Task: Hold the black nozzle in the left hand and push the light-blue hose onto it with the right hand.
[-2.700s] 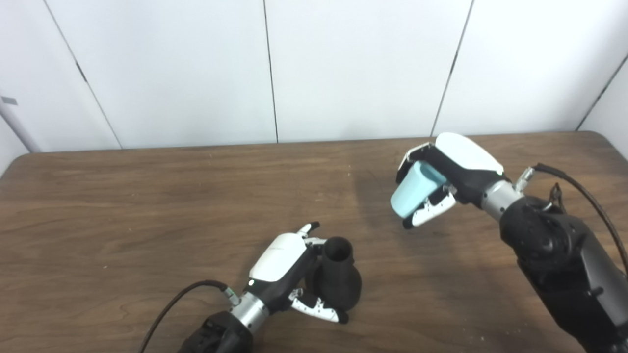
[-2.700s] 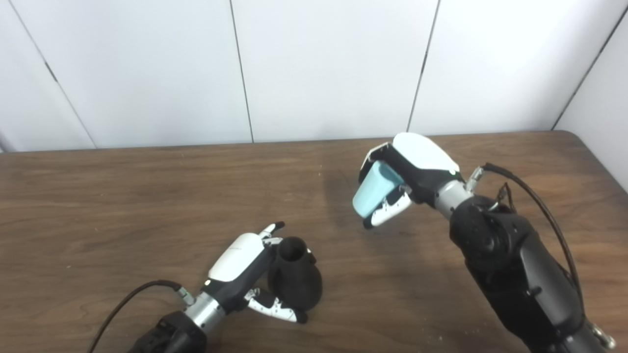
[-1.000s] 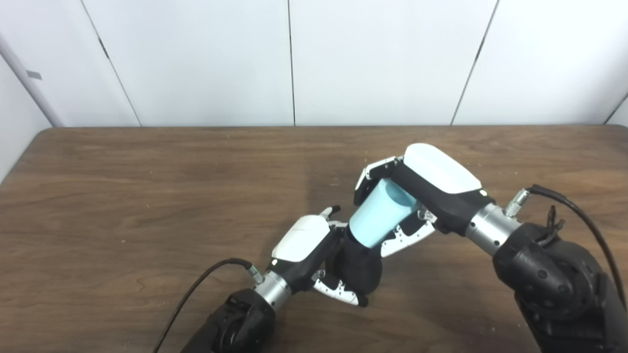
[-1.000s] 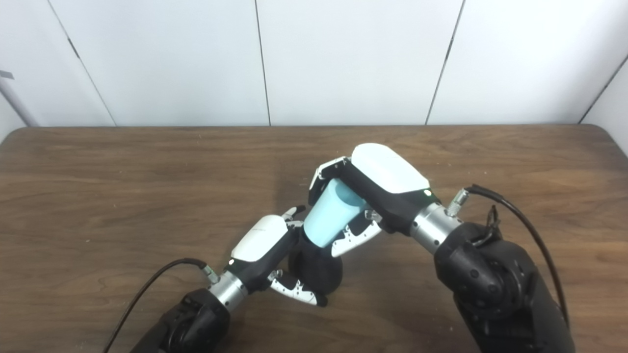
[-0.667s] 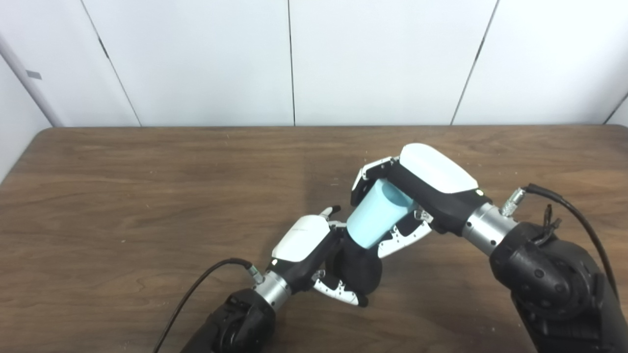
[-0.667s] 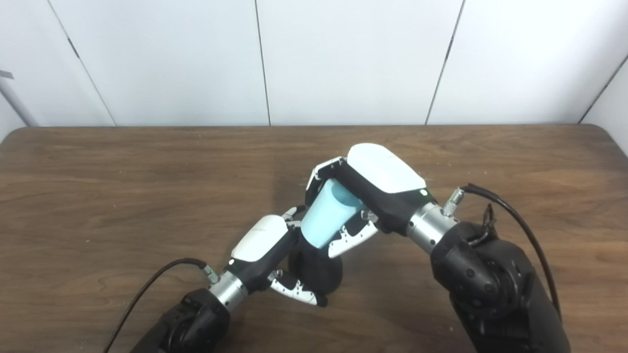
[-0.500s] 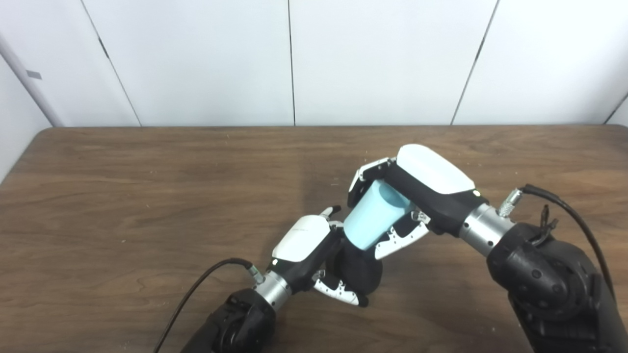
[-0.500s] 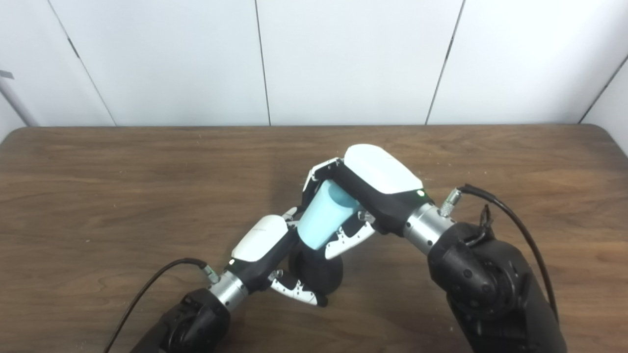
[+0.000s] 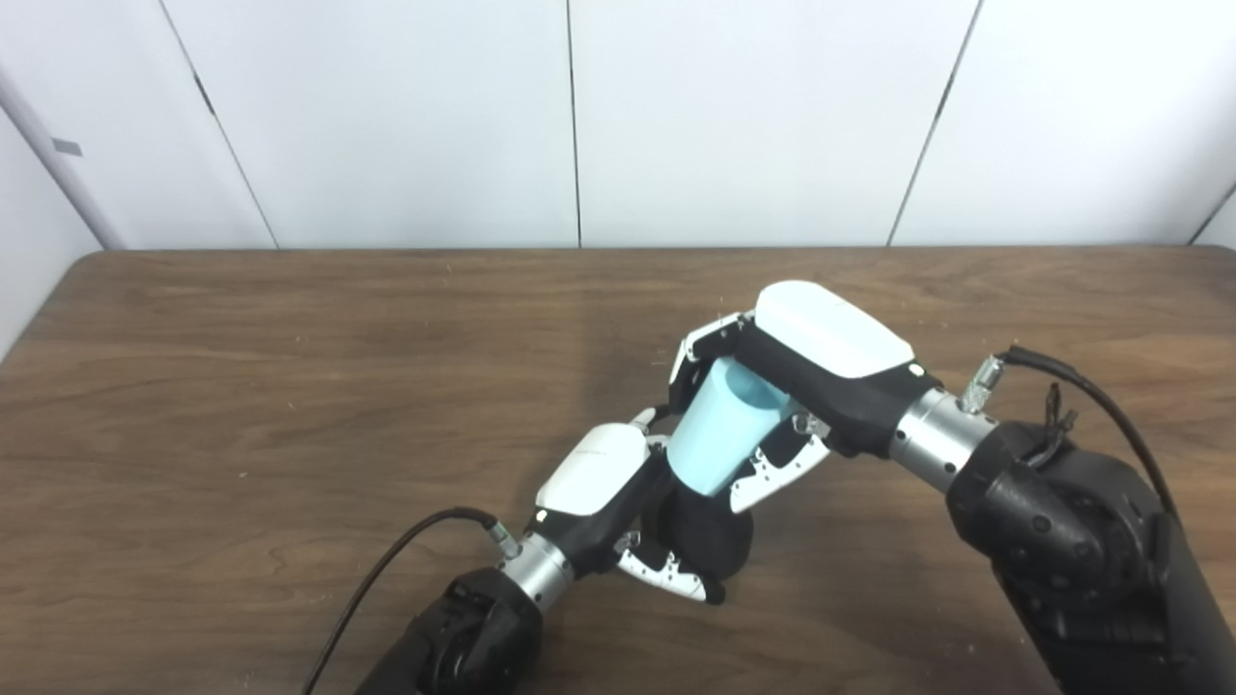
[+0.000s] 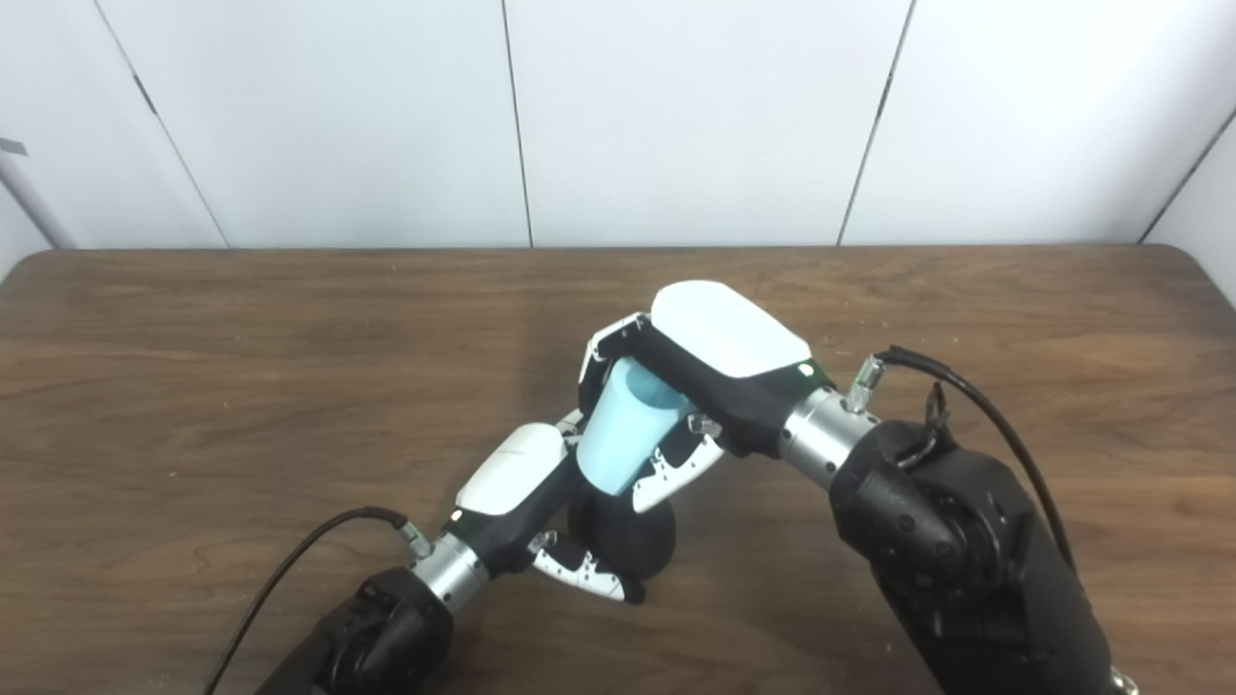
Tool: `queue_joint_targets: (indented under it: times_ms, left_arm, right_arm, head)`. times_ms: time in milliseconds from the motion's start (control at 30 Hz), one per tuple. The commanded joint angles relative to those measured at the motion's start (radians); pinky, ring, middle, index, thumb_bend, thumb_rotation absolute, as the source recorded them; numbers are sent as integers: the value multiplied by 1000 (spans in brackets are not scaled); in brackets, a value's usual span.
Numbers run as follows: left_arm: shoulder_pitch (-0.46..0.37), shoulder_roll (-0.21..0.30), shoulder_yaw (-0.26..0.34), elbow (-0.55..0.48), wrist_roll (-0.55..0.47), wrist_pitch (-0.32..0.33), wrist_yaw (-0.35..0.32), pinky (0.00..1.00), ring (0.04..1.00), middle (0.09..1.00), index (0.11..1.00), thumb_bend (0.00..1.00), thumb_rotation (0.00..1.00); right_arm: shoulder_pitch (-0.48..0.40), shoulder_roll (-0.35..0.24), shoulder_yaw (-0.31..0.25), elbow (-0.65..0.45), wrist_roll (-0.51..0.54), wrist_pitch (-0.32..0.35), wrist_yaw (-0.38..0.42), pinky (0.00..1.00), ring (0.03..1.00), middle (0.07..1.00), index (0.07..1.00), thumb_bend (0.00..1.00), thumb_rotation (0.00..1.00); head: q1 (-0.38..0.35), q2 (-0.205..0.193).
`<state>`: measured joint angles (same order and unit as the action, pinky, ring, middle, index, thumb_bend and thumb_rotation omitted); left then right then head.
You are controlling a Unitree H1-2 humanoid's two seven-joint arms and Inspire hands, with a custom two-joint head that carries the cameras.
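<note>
- Your table (image 9: 241,386) is dark wood grain and fills the lower part of both views, with white wall panels (image 9: 753,116) along its far edge.
- Your right hand (image 9: 801,376) comes in from the right and sits over the middle of the table, its fingers (image 9: 772,473) clamped around the light-blue hose (image 9: 719,430).
- Your left hand (image 9: 603,492) comes in from the near left, its fingers (image 9: 666,574) wrapped around the black nozzle (image 9: 705,536) low on its wide base (one fingertip pokes out on the far side).
- You can see the light-blue hose is a short tapered piece, tilted so its open wider end faces up and to the right while its narrow end points down and left.
- You have the black nozzle standing on the table just near of centre; the hose's lower end meets its top, and the nozzle's neck is hidden behind the hose, so you cannot tell how far it is seated.
</note>
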<state>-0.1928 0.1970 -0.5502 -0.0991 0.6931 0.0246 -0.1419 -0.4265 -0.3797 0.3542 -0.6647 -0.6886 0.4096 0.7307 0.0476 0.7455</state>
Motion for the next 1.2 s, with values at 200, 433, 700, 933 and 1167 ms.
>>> queue_joint_targets:
  times_ms: [200,433,700,933,1167]
  left_arm:
    - [38,9,-51,36,44,52,-101,1000,682,470,492,524,0]
    - [46,7,-48,25,41,53,-97,1000,678,465,493,524,0]
    - [51,8,-44,16,39,51,-92,1000,677,465,493,524,0]
    - [58,7,-45,10,43,48,-87,1000,677,465,493,524,0]
    - [59,5,-45,12,45,41,-83,1000,676,467,492,524,0]
  right_arm:
    - [-26,-49,42,-3,27,-29,81,314,429,507,514,498,0]
    - [-72,-67,63,-11,40,10,161,311,439,513,502,498,0]
    - [-93,-61,80,-19,48,37,192,312,436,513,501,498,0]
    - [-92,-55,98,-19,50,42,203,311,435,511,500,498,0]
    - [-72,-59,130,-20,10,22,196,310,428,511,515,497,0]
  head:
    - [-3,13]
    - [-7,24]
    - [-10,29]
    - [-11,35]
    - [-13,39]
